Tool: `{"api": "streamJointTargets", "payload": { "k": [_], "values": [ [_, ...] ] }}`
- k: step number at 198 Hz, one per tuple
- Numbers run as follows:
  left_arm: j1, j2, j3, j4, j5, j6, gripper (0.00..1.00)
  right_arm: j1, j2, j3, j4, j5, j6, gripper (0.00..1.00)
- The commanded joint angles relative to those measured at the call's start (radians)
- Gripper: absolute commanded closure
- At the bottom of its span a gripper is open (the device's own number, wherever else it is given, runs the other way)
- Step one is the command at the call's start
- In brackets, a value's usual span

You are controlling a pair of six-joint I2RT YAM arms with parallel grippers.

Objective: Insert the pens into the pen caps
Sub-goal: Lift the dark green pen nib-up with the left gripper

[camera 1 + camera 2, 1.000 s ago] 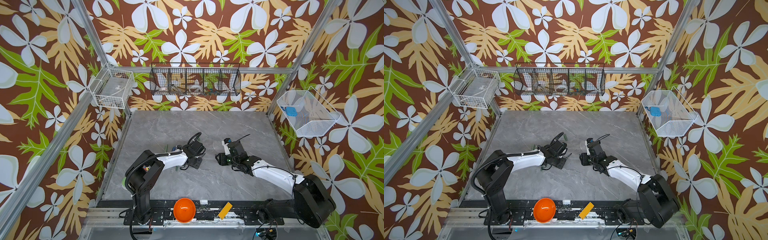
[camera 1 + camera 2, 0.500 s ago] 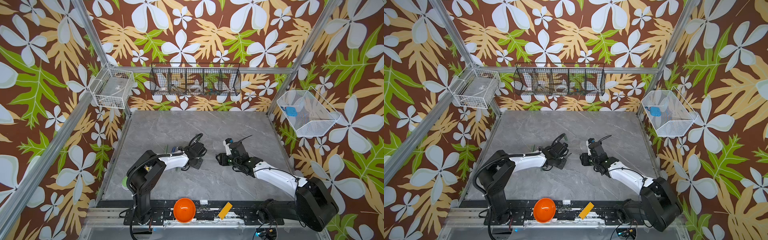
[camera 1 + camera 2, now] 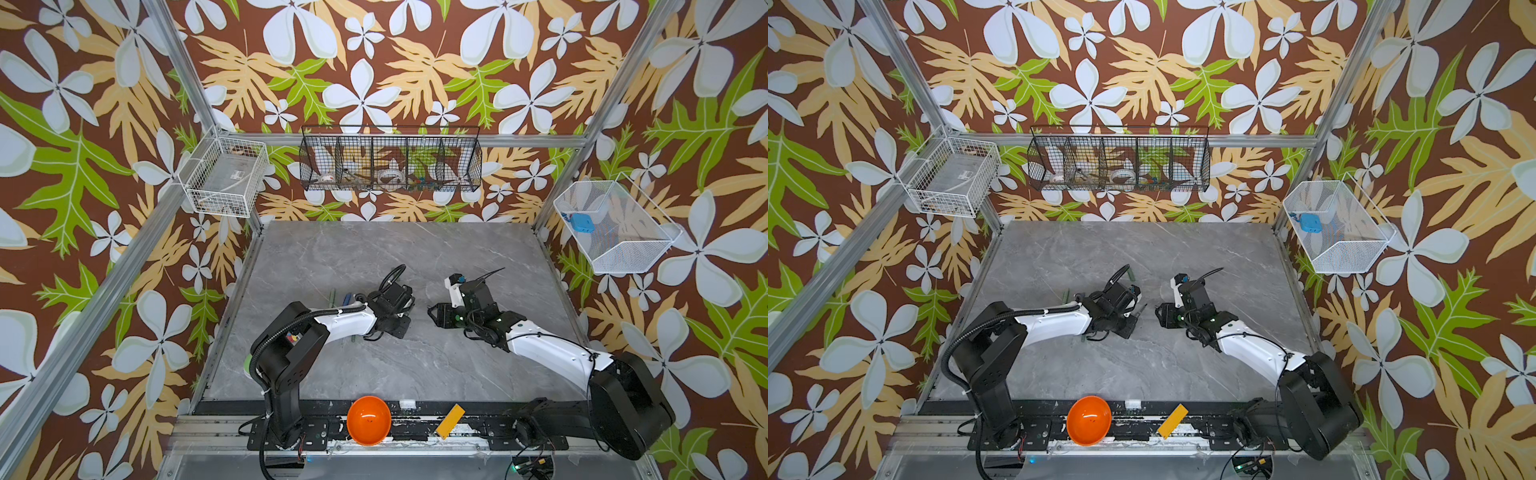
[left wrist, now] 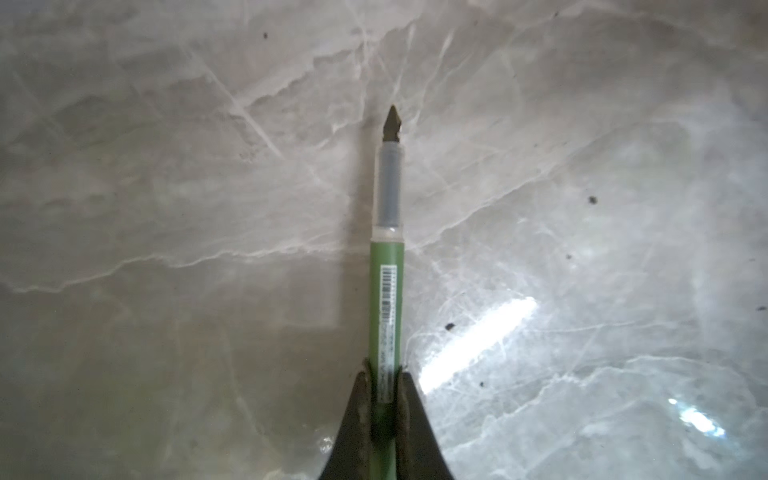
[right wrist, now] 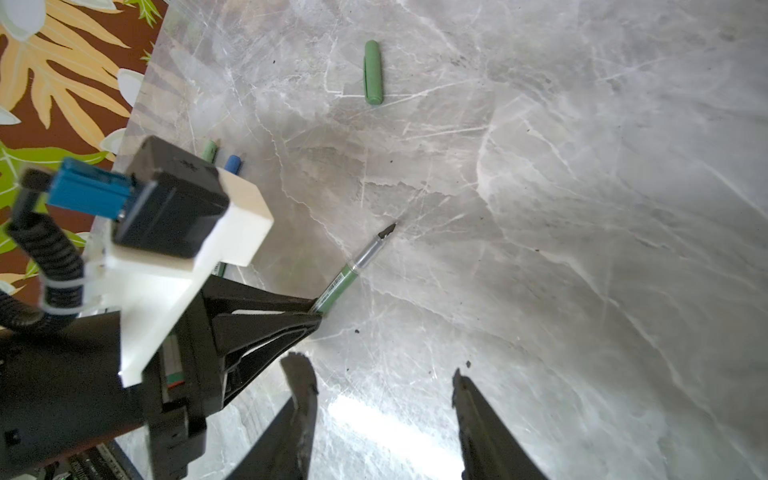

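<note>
One pen (image 4: 386,299), probably dark-green, left jaws

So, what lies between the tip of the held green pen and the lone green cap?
Nothing. In the right wrist view, the table between the tip of the green pen and the green cap is bare marble.

The rear end of a slim dark green plastic pen (image 4: 387,299) vanishes between the black left gripper (image 4: 385,374) jaws and is cut off at the picture's edge; a blue plastic pen (image 5: 232,163) and a pale green plastic pen (image 5: 210,150) show only their ends behind a black-and-white camera block (image 5: 178,208); the contents of the black wire basket (image 3: 390,127) are too small to identify.
</note>
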Motion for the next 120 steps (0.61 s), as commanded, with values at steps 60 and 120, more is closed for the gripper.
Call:
{"api": "streamJointTargets", "payload": {
  "k": [60,120],
  "values": [
    [0.008,-0.119,-0.031,0.154,0.109,-0.049,1.0,-0.002,0.048,-0.09,0.339,-0.164,0.188,0.44],
    [0.009,-0.186,-0.086,0.215,0.179,-0.049,1.0,-0.019,0.129,-0.068,0.502,-0.199,0.258,0.42]
  ]
}}
